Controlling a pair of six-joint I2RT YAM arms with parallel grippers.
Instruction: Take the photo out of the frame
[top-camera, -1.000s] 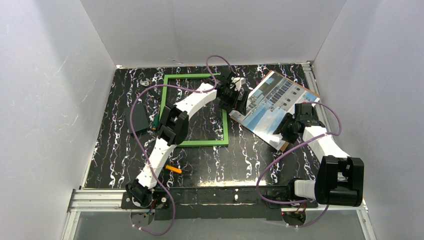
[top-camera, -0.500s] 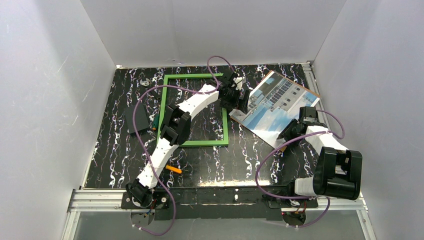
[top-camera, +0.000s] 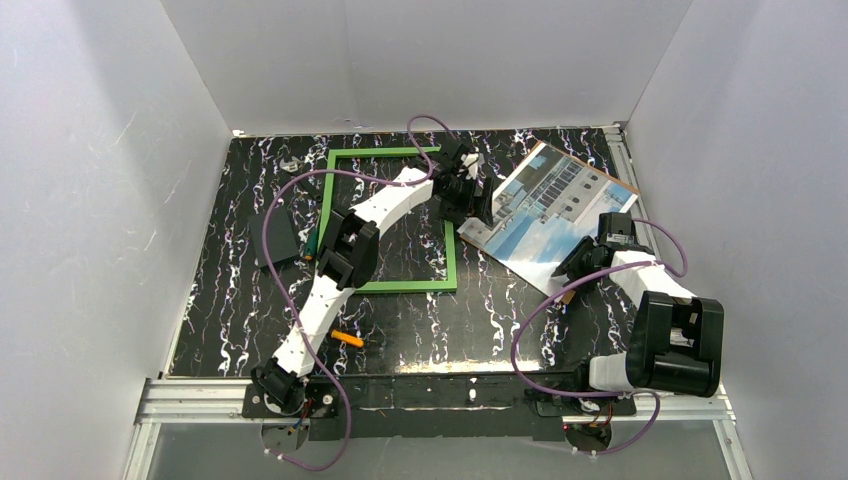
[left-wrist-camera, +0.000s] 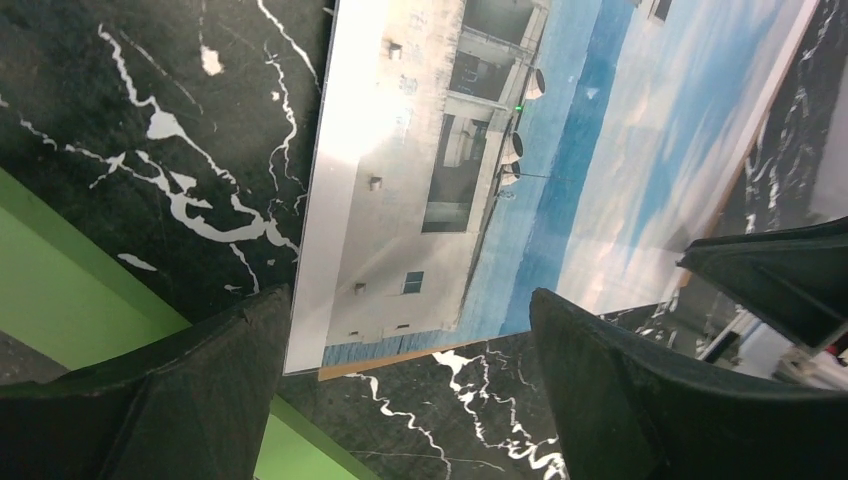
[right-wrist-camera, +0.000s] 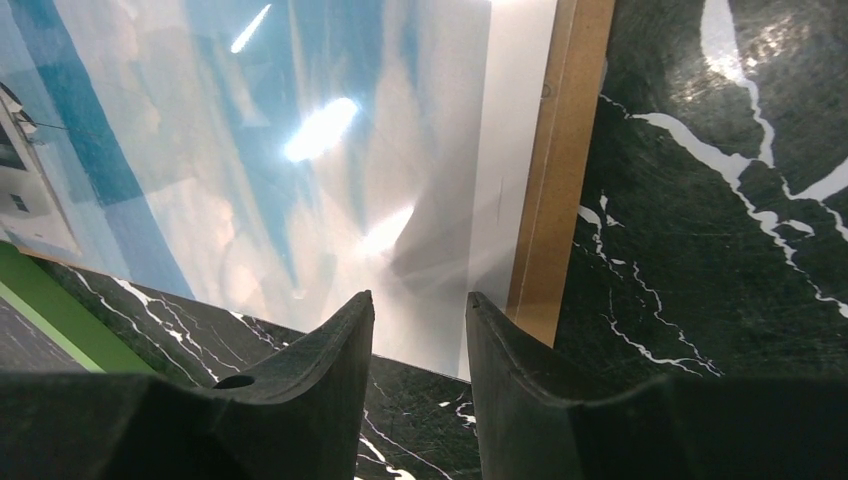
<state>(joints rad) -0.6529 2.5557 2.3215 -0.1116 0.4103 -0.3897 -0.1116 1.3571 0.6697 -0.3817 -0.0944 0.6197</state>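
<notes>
Okay, photo lies outside the green frame, on a brown backing board right of it on the worktop. Left pincer wide, empty, over the photo's corner. Right pincer narrow gap, nothing gripped, at the photo's near edge.
</notes>
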